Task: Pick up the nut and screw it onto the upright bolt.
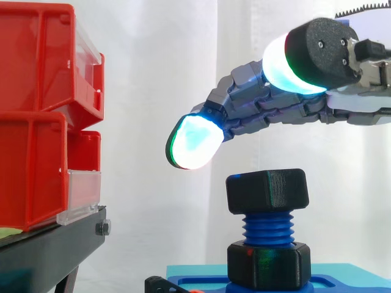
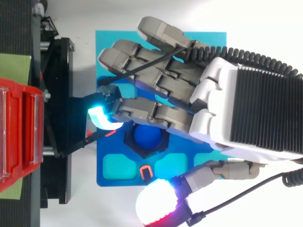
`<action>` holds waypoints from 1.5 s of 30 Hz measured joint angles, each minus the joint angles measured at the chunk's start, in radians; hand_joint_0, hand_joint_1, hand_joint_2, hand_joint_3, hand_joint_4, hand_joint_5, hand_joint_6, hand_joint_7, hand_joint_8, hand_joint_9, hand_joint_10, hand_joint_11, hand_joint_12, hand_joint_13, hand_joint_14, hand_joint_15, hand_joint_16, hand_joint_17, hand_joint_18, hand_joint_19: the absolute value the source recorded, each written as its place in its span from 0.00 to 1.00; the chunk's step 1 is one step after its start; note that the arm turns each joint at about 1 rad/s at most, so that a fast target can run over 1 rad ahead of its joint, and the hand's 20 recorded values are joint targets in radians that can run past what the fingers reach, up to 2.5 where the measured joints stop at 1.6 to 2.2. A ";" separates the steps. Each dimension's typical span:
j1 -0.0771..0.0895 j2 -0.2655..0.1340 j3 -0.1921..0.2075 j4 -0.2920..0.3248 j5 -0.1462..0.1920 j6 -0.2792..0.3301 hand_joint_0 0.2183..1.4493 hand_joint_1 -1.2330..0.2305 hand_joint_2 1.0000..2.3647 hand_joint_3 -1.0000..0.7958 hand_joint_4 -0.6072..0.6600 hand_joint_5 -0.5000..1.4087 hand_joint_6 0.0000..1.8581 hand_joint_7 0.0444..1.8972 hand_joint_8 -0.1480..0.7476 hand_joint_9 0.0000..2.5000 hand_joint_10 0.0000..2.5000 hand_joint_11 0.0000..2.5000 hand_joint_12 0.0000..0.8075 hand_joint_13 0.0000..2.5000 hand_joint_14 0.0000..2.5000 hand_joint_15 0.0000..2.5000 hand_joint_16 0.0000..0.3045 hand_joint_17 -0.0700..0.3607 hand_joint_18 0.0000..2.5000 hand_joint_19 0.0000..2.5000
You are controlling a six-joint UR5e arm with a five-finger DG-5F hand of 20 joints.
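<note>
hand: my hand point(image 2: 218, 90) hovers just above the bolt point(image 1: 267, 229), fingers loosely spread, holding nothing.
nut: black nut point(image 1: 267, 190) sits on the bolt's top, clear of my fingertips point(image 1: 194, 143).
bins: red bins point(image 1: 36, 122) well apart from the bolt.

Two nuts: upper nut point(image 1: 267, 190), lower nut point(image 1: 269, 264). One bolt point(image 1: 267, 229). One blue base point(image 2: 110, 176). Two red bins: top bin point(image 1: 36, 58), bottom bin point(image 1: 30, 174). One black stand point(image 1: 49, 247). One hand point(image 2: 246, 109).
</note>
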 measured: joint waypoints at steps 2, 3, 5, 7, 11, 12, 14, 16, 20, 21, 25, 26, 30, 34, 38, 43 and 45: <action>0.002 -0.001 0.000 0.000 0.001 0.000 0.18 0.73 0.00 0.28 0.64 0.15 0.27 0.41 0.44 0.01 0.00 0.00 0.49 0.00 0.00 0.00 0.20 0.48 0.00 0.00; 0.002 -0.002 0.000 0.000 0.002 0.000 0.18 0.73 0.00 0.28 0.64 0.15 0.27 0.41 0.44 0.01 0.00 0.00 0.49 0.00 0.00 0.00 0.20 0.48 0.00 0.00; 0.003 -0.004 0.000 -0.003 0.001 0.001 0.18 0.74 0.00 0.28 0.65 0.15 0.27 0.43 0.44 0.02 0.00 0.00 0.48 0.00 0.00 0.00 0.20 0.48 0.00 0.00; 0.003 -0.004 0.000 -0.006 0.000 0.001 0.18 0.74 0.00 0.28 0.65 0.15 0.27 0.44 0.44 0.02 0.00 0.00 0.48 0.00 0.00 0.00 0.20 0.48 0.00 0.00; 0.004 -0.005 -0.002 -0.016 0.000 0.004 0.19 0.74 0.00 0.28 0.66 0.16 0.27 0.45 0.45 0.02 0.00 0.00 0.48 0.00 0.00 0.00 0.19 0.47 0.00 0.00; 0.005 -0.005 -0.002 -0.018 0.000 0.004 0.19 0.74 0.00 0.28 0.66 0.16 0.27 0.45 0.45 0.02 0.00 0.00 0.48 0.00 0.00 0.00 0.19 0.47 0.00 0.00; 0.005 -0.005 -0.003 -0.019 -0.001 0.006 0.19 0.74 0.00 0.28 0.66 0.16 0.27 0.46 0.45 0.02 0.00 0.00 0.48 0.00 0.00 0.00 0.19 0.47 0.00 0.00; 0.005 -0.005 -0.007 -0.021 -0.001 0.008 0.19 0.74 0.00 0.28 0.66 0.16 0.27 0.46 0.45 0.02 0.00 0.00 0.48 0.00 0.00 0.00 0.19 0.47 0.00 0.00; 0.004 -0.005 -0.010 -0.033 -0.001 0.012 0.19 0.74 0.00 0.28 0.66 0.16 0.27 0.48 0.45 0.03 0.00 0.00 0.47 0.00 0.00 0.00 0.19 0.47 0.00 0.00; 0.004 -0.005 -0.010 -0.037 -0.002 0.013 0.20 0.74 0.00 0.28 0.67 0.16 0.27 0.49 0.45 0.03 0.00 0.00 0.47 0.00 0.00 0.00 0.19 0.47 0.00 0.00; 0.001 -0.005 -0.010 -0.049 -0.004 0.015 0.20 0.74 0.00 0.28 0.67 0.16 0.27 0.53 0.45 0.03 0.00 0.00 0.47 0.00 0.00 0.00 0.19 0.47 0.00 0.00; 0.000 -0.005 -0.011 -0.050 -0.005 0.015 0.20 0.74 0.00 0.28 0.68 0.16 0.27 0.55 0.45 0.03 0.00 0.00 0.47 0.00 0.00 0.00 0.19 0.47 0.00 0.00; -0.005 -0.005 -0.011 -0.054 -0.015 0.015 0.20 0.74 0.00 0.28 0.68 0.17 0.27 0.57 0.46 0.03 0.00 0.00 0.47 0.00 0.00 0.00 0.19 0.47 0.00 0.00; -0.013 -0.005 -0.011 -0.060 -0.028 0.015 0.20 0.73 0.00 0.28 0.67 0.17 0.27 0.61 0.46 0.04 0.00 0.00 0.47 0.00 0.00 0.00 0.19 0.46 0.00 0.00; -0.020 -0.005 -0.011 -0.063 -0.034 0.015 0.20 0.73 0.00 0.28 0.67 0.17 0.27 0.64 0.46 0.05 0.00 0.00 0.47 0.00 0.00 0.00 0.19 0.46 0.00 0.00; -0.030 -0.005 -0.011 -0.063 -0.037 0.015 0.20 0.71 0.00 0.28 0.68 0.18 0.27 0.68 0.47 0.08 0.00 0.00 0.47 0.03 0.00 0.00 0.19 0.46 0.00 0.00; -0.033 -0.005 -0.011 -0.063 -0.039 0.015 0.20 0.70 0.00 0.28 0.68 0.19 0.27 0.69 0.48 0.09 0.00 0.00 0.47 0.04 0.00 0.00 0.18 0.45 0.00 0.00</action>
